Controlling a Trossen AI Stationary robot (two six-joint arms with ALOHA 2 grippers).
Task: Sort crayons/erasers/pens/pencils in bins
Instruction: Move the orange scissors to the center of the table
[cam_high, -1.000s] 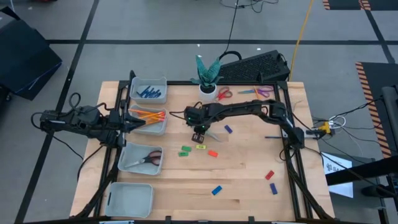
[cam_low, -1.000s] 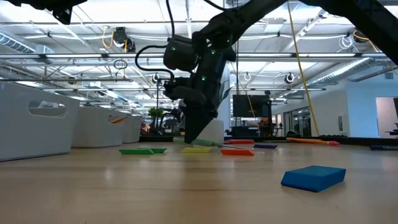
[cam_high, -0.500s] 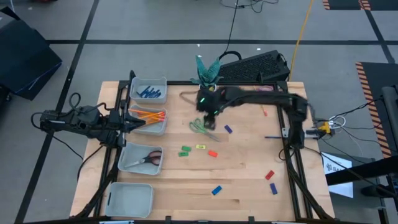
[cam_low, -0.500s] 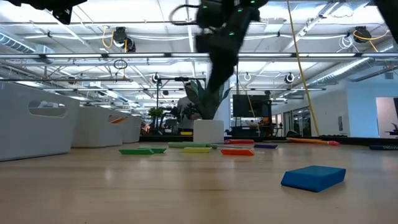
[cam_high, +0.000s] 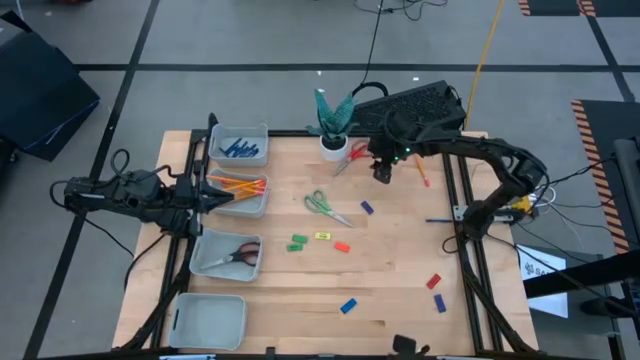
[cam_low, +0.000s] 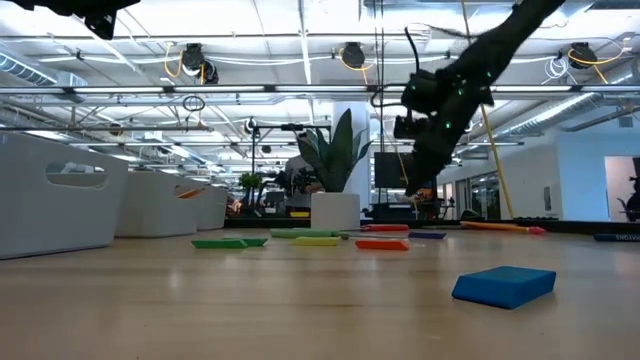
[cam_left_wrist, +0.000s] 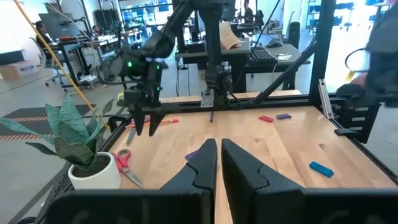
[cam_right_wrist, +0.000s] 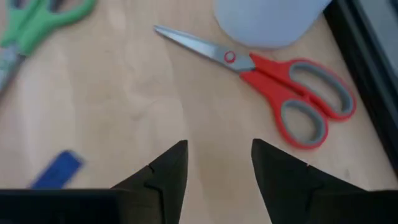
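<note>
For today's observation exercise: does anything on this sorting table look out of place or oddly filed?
Yes. One bin on the table's left side holds a pair of scissors, which is not an eraser, pen or pencil. Two more scissors, green and red, lie loose on the table.

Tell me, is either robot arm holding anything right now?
No. The right gripper hangs open and empty above the red scissors. The left gripper, near the bins, has its fingers almost together with nothing between them.

You have four pale grey-blue plastic bins (cam_high: 240, 145) in a column down the table's left side. Small flat rectangular erasers (cam_high: 320, 240) lie mid-table, with more (cam_high: 436, 291) nearer the right front corner.
</note>
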